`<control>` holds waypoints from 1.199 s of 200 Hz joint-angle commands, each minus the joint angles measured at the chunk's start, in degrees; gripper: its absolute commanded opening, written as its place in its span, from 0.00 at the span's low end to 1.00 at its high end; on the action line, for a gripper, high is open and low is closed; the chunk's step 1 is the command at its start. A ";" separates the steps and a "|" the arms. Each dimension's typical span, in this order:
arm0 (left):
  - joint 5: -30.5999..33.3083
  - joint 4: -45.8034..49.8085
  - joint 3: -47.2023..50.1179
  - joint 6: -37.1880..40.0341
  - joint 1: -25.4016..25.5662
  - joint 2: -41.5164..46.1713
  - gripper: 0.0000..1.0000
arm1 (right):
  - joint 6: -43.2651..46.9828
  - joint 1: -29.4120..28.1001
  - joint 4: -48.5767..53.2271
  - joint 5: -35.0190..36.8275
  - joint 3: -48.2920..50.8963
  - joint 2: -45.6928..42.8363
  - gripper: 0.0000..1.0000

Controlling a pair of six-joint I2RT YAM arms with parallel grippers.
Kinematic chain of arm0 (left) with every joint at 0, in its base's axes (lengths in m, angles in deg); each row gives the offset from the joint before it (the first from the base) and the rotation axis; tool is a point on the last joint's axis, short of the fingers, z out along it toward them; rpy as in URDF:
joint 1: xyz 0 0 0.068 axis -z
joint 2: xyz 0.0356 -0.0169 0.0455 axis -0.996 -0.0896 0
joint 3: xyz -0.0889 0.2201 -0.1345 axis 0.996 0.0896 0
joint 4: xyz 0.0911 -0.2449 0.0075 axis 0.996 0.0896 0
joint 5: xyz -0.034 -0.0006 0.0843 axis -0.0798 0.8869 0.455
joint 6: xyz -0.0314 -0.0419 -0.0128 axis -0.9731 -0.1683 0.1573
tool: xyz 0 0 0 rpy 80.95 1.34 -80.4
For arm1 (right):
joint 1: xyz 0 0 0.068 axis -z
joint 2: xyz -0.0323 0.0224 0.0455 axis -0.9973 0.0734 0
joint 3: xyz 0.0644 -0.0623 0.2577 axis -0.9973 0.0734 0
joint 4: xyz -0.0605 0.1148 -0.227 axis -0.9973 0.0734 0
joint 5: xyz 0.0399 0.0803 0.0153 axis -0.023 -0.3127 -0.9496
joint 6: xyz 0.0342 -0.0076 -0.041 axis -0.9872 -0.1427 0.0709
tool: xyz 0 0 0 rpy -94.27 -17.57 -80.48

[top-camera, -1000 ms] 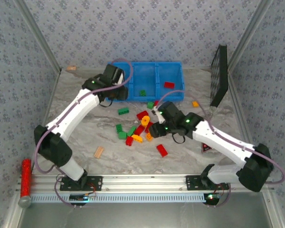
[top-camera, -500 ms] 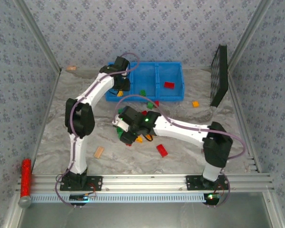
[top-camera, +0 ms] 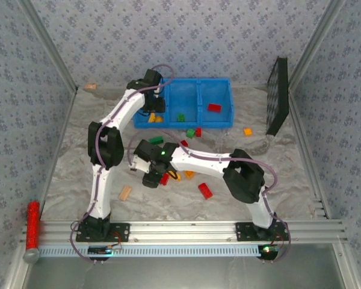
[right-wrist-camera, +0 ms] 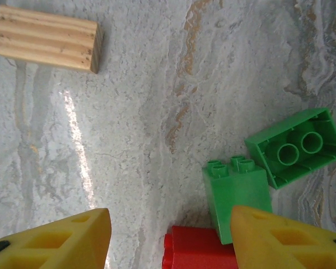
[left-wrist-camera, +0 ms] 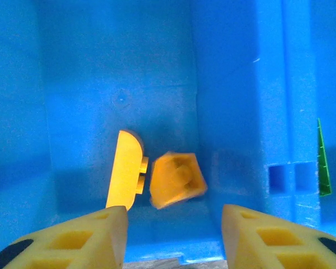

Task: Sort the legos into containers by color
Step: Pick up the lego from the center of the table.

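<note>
My left gripper (left-wrist-camera: 173, 217) hangs open over the left compartment of the blue bin (top-camera: 221, 83). Two orange-yellow legos lie below it: a flat one (left-wrist-camera: 125, 170) and a blurred one (left-wrist-camera: 176, 179) beside it. From above, the left gripper (top-camera: 154, 112) sits at the bin's left end. A green lego (top-camera: 181, 117) is in the middle compartment and a red one (top-camera: 214, 108) in the right. My right gripper (right-wrist-camera: 171, 225) is open low over the table, with a red lego (right-wrist-camera: 199, 249) between its fingers, untouched. A green lego (right-wrist-camera: 235, 196) and an upturned green one (right-wrist-camera: 297, 147) lie to its right.
A tan wooden block (right-wrist-camera: 45, 38) lies ahead of the right gripper. Loose legos are scattered in front of the bin, among them an orange one (top-camera: 247, 132) and a red one (top-camera: 205, 191). A black grid panel (top-camera: 278, 96) leans at the right wall. A red glittery cylinder (top-camera: 32, 226) lies near left.
The left gripper moved over the bin's left compartment and opened, letting go of an orange-yellow lego. The right gripper swept left across the pile to its left edge.
</note>
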 commanded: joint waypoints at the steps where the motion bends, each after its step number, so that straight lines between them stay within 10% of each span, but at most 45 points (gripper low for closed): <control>1: -1.67 1.67 -1.28 0.00 0.24 -1.79 0.53 | 1.65 -0.24 2.58 0.78 -2.09 1.69 0.60; 147: -7.02 4.54 6.69 1.44 -1.45 23.41 0.66 | 2.28 2.22 2.58 -0.50 -5.96 10.20 0.45; 240: -11.60 6.61 23.32 1.57 -16.50 49.82 0.70 | 3.56 3.28 3.59 -5.13 -2.07 9.75 0.45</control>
